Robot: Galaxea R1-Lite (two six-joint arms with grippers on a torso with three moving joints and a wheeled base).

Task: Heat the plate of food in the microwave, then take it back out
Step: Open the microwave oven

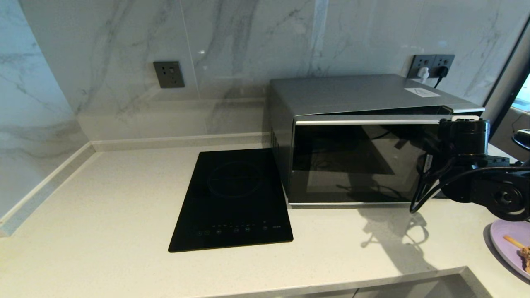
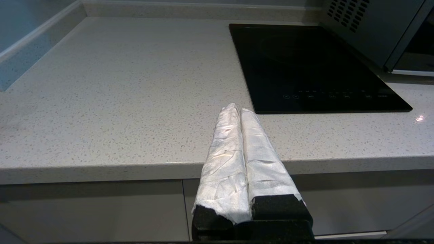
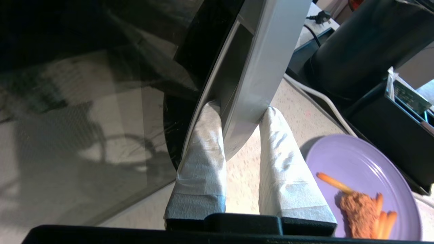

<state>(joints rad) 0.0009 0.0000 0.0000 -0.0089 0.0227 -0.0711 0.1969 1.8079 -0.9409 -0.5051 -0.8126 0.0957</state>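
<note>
Silver microwave (image 1: 364, 136) door handle (image 3: 257, 67) clamped by right gripper (image 3: 240, 115) at three o'clock; lavender plate of food (image 3: 366, 183) at four o'clock; left gripper (image 2: 237, 110) parked, fingers closed.

Silver microwave (image 1: 356, 136) (ajar); lavender plate (image 1: 511, 244) alongside

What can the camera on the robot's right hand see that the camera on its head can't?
Only the right wrist view shows the right gripper pinching the microwave's silver handle, and the brown piece on the plate. Only the head view shows the black cooktop and the wall sockets. Both show the microwave's dark door and the purple plate on the counter.
</note>
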